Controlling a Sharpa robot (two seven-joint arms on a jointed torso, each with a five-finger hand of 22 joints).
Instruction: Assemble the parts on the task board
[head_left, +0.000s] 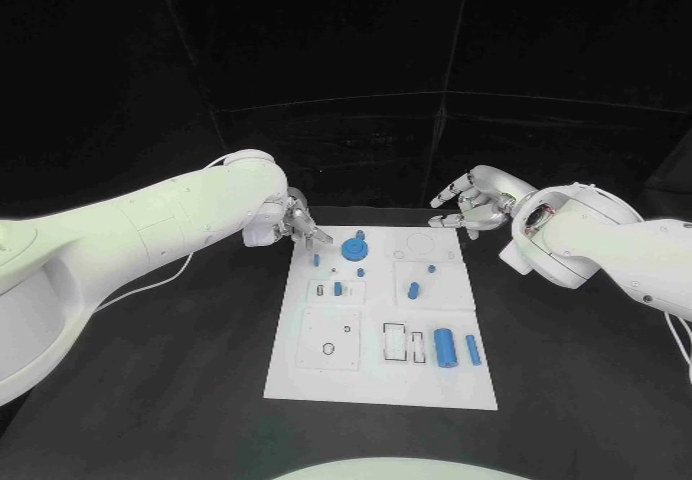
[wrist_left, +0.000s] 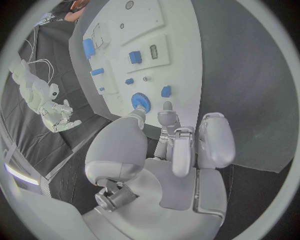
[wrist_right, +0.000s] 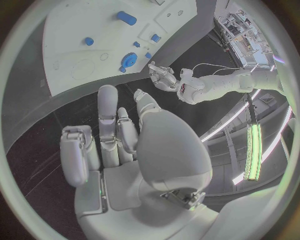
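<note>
Task board (head_left: 378, 385): a white plate lying flat in the middle of the black counter (head_left: 577, 380), between the two arms. Its far end carries a blue gear-shaped part (head_left: 356, 246) with a small blue peg (head_left: 316, 260) just beside it, and a printed circle outline (head_left: 427, 243) on the opposite far corner. Farther in, a short blue part (head_left: 413, 291) lies near the middle, with smaller blue pieces (head_left: 338, 289) by the recesses next to it. At the near end, a blue cylinder (head_left: 446, 346) and a thinner blue pin (head_left: 472, 349) lie side by side, beside rectangular slots (head_left: 397, 342); a square raised panel (head_left: 332, 337) with a ring mark sits alongside.

Left robot hand (head_left: 299, 226): held at the far left corner of the board, just beside the gear-shaped part. In the left wrist view its fingers (wrist_left: 185, 145) are curled inward with nothing between them, fingertips close to the gear but apart from it. Partly open, grasping nothing.

Right robot hand (head_left: 472, 208): held off the far right corner of the board, over the counter. In the right wrist view its fingers (wrist_right: 107, 110) are extended and spread, holding nothing. Released.
</note>
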